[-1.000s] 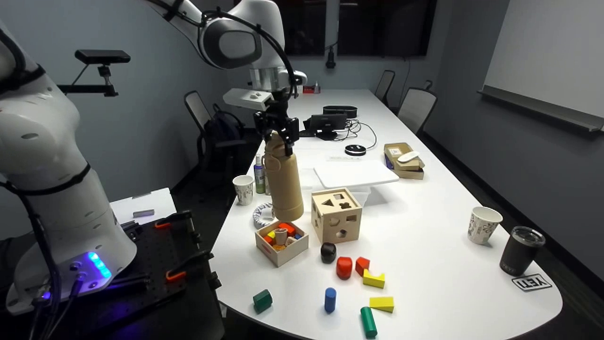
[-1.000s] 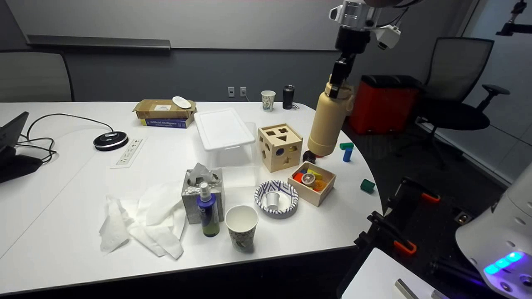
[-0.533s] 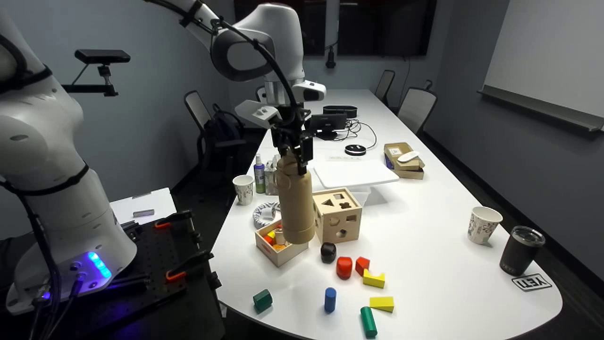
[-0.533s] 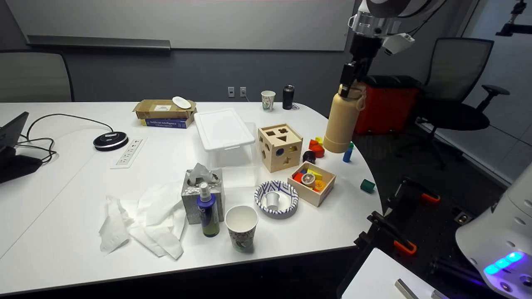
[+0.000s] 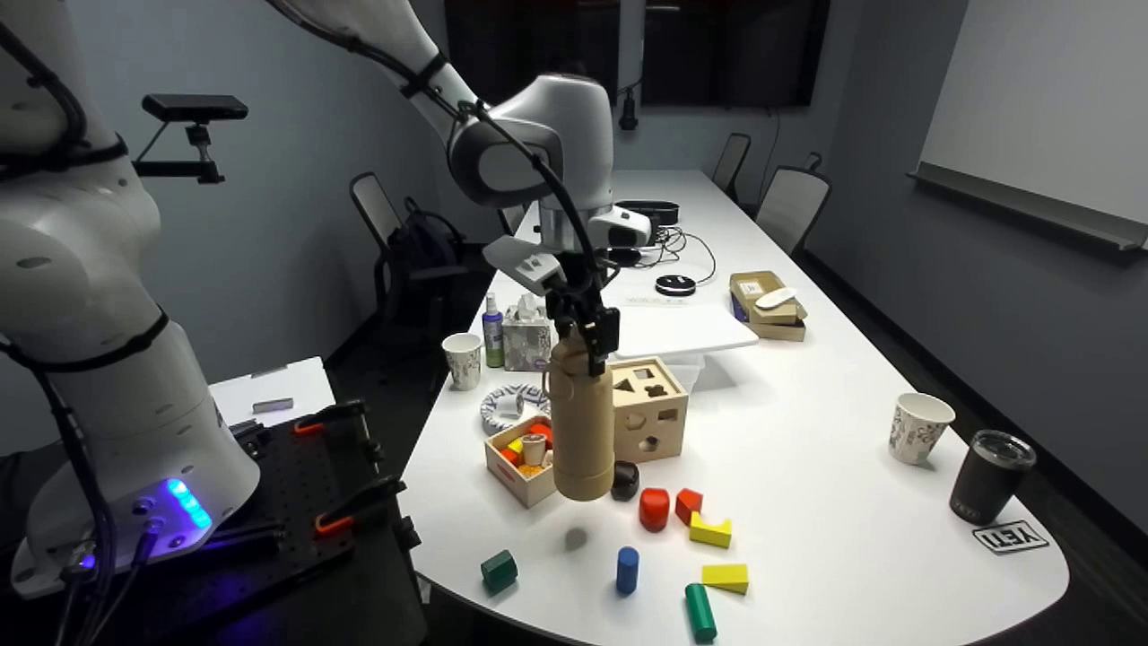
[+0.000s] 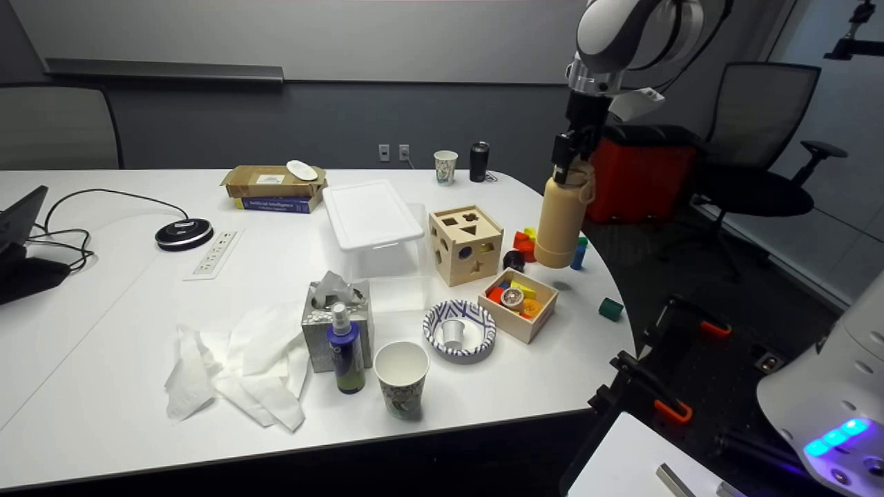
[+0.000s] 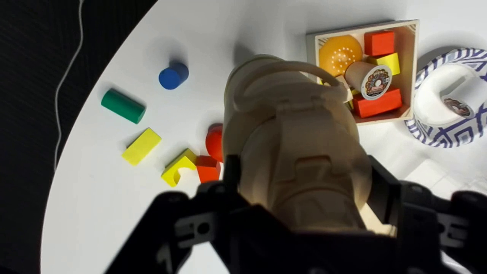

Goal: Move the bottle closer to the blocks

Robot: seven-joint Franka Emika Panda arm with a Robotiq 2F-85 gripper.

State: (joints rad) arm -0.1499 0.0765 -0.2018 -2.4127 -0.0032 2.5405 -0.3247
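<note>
1. Position of the bottle [image 5: 583, 431]: held above the white table [image 5: 807, 502], near upright with a slight tilt, base clear of the surface. A small shadow [image 5: 575, 538] lies on the tabletop below it.
2. End effector: the gripper [image 7: 306, 175] is pinching the bottle at its cap end, one finger on each side.
3. Nearest blocks: a red rounded block [image 5: 655, 510], a red angular block [image 5: 689, 505] and a yellow arch block [image 5: 710, 531] lie close together. In the wrist view the bottle partly covers the red rounded block. A black block [image 5: 629, 482] sits just beside them.
4. Outer blocks: an upright blue cylinder [image 5: 628, 570], a yellow block [image 5: 725, 577], a green cylinder [image 5: 700, 613] lying on its side and, well apart, a dark green block [image 5: 500, 571].
5. Containers: a wooden box [image 6: 504, 322], holding coloured pieces, is near a wooden cube [image 6: 466, 252] with shaped holes.
6. Beyond the wooden box: a patterned bowl [image 6: 432, 333], holding a small white cup [image 6: 453, 333].
</note>
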